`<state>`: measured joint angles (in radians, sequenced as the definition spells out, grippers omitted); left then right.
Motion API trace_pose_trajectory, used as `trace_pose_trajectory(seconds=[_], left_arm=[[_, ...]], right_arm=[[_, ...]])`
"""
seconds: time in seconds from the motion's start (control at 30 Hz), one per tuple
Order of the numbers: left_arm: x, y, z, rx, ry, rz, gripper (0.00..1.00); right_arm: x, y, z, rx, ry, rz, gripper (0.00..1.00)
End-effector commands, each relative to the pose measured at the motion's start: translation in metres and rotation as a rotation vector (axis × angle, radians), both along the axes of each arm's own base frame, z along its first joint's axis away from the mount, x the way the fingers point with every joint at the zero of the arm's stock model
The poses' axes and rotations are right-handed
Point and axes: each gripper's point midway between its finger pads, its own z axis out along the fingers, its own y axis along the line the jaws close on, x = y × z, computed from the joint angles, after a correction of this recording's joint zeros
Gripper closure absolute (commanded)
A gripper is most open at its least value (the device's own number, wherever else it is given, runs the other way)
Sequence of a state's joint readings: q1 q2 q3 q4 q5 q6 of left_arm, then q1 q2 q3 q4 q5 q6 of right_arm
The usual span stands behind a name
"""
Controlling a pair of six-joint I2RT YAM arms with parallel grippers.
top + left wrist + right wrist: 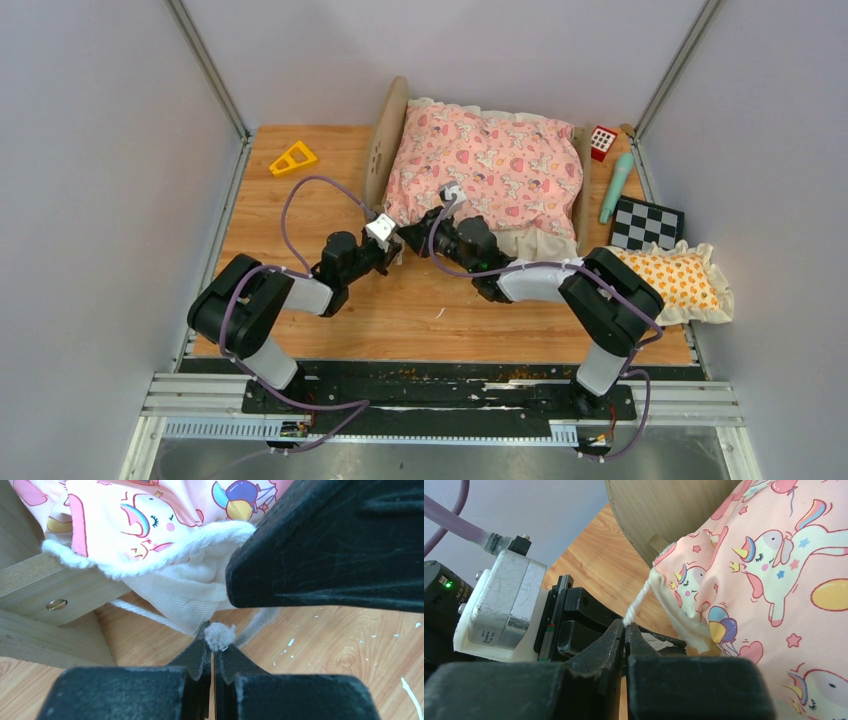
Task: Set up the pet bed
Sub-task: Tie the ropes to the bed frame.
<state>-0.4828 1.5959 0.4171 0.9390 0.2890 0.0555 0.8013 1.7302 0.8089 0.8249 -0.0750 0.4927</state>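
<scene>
Wooden tabletop [450,310] — pet bed [388,130] topped with puffy pink unicorn quilt [500,160].

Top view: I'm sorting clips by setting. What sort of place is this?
Probably a lab robot test cell, not a home: plain grey walls on metal posts close in a small wooden table, and a checkerboard card lies at its right edge.

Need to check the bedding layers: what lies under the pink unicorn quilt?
Under the quilt, only the light-wood bed frame and some white fabric show at its edge. Whatever lies on the frame beneath is covered.
</scene>
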Motion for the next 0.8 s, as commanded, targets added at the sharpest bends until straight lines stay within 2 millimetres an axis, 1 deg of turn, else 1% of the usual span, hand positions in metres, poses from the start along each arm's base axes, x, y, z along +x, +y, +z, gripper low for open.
trace_pose_trajectory(seconds=[0.0, 0.13, 0.27, 0.43, 0.57, 0.67, 0.77], left_arm=[[0.012, -0.012, 0.022, -0.018, -0.082, -0.042, 1.00], [0.007, -0.015, 0.024, -0.032, -0.095, -0.068, 1.00], [0.003, -0.022, 0.025, -0.039, -0.098, -0.118, 1.00], [-0.002, -0.027, 0.030, -0.057, -0.105, -0.158, 1.00], [-0.002, -0.029, 0.033, -0.072, -0.102, -0.159, 1.00], [0.000, -0.030, 0.039, -0.099, -0.103, -0.151, 1.00], [0.004, -0.032, 0.042, -0.110, -0.094, -0.141, 1.00]], right_arm=[[0.005, 0.005, 0.028, 0.009, -0.065, 0.022, 0.97], [0.008, 0.009, 0.023, -0.001, -0.052, 0.034, 0.96], [0.009, 0.014, 0.020, -0.020, -0.033, 0.048, 0.93], [0.009, 0.011, 0.015, -0.051, -0.015, 0.039, 0.88], [0.007, 0.008, 0.011, -0.077, 0.003, 0.038, 0.85], [0.006, 0.007, 0.009, -0.088, 0.012, 0.040, 0.84], [0.006, 0.005, 0.011, -0.087, 0.010, 0.036, 0.85]])
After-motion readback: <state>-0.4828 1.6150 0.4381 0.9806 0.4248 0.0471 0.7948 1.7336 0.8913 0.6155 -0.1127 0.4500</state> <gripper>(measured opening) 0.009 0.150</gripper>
